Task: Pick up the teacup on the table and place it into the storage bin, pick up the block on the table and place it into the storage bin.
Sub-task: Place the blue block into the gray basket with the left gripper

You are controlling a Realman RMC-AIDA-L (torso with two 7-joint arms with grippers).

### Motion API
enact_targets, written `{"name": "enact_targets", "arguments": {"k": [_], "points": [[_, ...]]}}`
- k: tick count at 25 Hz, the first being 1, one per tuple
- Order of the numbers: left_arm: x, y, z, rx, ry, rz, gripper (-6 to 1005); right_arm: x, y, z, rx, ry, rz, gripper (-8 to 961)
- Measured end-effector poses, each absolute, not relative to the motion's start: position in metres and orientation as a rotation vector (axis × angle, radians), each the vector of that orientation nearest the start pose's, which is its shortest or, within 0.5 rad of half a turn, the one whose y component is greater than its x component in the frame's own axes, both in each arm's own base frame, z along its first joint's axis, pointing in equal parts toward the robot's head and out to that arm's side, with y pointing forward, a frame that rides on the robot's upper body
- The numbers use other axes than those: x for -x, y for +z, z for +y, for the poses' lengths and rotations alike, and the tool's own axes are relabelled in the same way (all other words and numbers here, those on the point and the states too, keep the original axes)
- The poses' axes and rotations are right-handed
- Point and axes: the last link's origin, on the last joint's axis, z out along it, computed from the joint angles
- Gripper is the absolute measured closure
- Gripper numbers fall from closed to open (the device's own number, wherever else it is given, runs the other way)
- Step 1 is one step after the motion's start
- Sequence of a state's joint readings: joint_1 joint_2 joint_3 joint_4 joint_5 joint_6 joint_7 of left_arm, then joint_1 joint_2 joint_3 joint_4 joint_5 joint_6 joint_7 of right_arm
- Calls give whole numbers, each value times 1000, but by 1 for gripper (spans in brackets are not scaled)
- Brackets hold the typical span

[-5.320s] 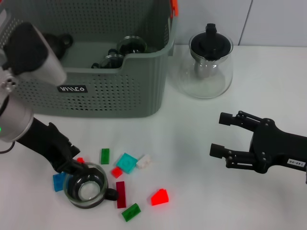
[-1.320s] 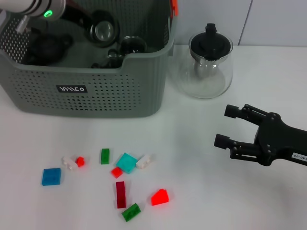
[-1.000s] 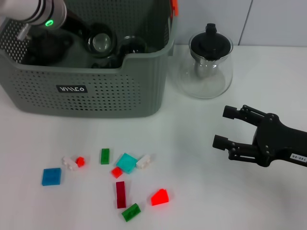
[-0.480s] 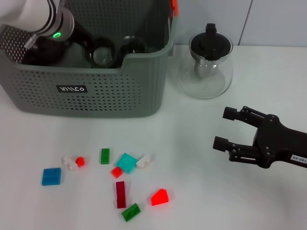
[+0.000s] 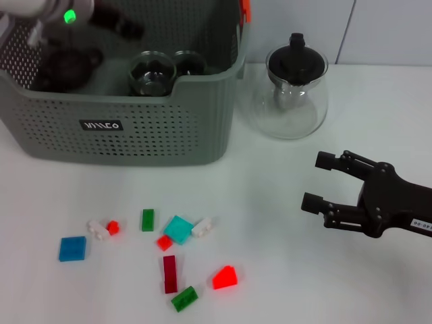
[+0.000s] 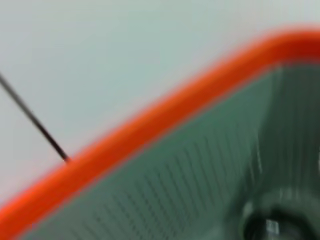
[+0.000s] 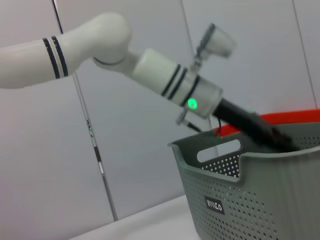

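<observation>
The glass teacup (image 5: 152,73) stands inside the grey-green storage bin (image 5: 135,128), close to its front wall and free of any gripper. My left gripper (image 5: 120,23) hovers above the bin's back left, apart from the teacup, with nothing in it; the right wrist view shows the left gripper (image 7: 267,134) just over the bin's rim (image 7: 250,156). Several small blocks lie on the white table (image 5: 270,270) in front of the bin, among them a blue block (image 5: 72,248), a teal block (image 5: 179,229) and a red block (image 5: 225,277). My right gripper (image 5: 316,181) stands open over the table at the right, far from the blocks.
A glass teapot (image 5: 291,81) with a black lid stands right of the bin. Another glass cup (image 5: 187,62) and a dark object (image 5: 64,67) lie in the bin. The left wrist view shows the bin's orange edge (image 6: 150,125) and inner wall.
The left gripper lowered the teacup into the bin, let it go and rose up and back. The teacup now rests in the bin. The right arm has barely moved.
</observation>
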State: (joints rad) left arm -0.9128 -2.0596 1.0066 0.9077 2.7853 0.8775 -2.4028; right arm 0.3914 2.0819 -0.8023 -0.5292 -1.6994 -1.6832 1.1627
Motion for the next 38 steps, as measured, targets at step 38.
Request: {"name": "enact_targets", "arguments": {"k": [38], "points": [[297, 91, 282, 2813, -24, -748, 523, -269, -11, 281, 2645, 1059, 566, 8]]}}
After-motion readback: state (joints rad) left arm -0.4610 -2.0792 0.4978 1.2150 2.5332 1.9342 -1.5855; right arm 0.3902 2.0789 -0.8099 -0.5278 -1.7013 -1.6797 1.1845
